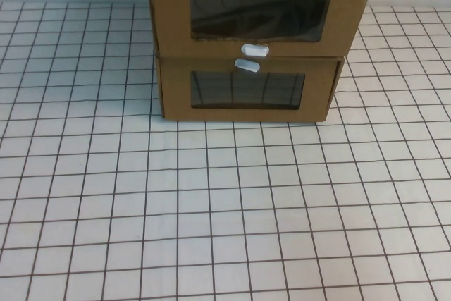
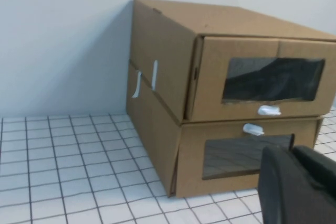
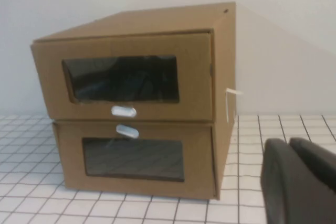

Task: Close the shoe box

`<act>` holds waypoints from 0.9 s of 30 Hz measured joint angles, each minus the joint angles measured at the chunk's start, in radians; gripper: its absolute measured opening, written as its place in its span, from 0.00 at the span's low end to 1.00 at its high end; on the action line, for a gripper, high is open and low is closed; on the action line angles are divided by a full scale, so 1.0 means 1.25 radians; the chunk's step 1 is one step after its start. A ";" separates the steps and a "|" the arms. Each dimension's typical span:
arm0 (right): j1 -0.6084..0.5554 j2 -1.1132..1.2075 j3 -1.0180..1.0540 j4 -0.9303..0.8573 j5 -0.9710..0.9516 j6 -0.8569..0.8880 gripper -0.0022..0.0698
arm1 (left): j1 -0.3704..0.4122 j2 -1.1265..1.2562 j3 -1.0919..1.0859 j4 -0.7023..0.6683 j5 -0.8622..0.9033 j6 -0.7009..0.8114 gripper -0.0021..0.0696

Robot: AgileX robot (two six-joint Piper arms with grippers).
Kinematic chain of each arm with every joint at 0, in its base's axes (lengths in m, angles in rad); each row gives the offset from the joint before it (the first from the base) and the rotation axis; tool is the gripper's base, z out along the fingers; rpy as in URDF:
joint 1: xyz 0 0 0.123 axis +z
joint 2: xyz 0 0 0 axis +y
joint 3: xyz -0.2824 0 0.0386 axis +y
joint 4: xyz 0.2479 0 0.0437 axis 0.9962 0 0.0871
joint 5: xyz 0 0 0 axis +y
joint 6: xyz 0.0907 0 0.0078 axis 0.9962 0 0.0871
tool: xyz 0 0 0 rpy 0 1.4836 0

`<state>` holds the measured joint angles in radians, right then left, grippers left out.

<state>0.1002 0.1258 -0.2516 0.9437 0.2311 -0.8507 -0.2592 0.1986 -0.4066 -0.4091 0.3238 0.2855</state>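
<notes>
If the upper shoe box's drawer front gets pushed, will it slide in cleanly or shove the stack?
The shoe box front is flat cardboard, so it likely flexes little near its edges. It sits atop the lower box, so a hard push might shift it. Left claw and right claw hang in front, off it.

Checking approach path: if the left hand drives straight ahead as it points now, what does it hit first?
Probably the lower box, stacked under the shoe box; the left hand sits low, facing its windowed front. Depth is unclear. The right hand also hangs back, facing the stack.
</notes>
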 joint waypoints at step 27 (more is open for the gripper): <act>0.000 0.000 0.121 0.005 0.359 -0.001 0.01 | 0.003 -0.042 0.191 0.033 -0.022 -0.002 0.02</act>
<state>0.1002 0.1258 -0.0999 0.9503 0.6800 -0.8526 -0.2551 0.1459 -0.1676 -0.3675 0.2967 0.2834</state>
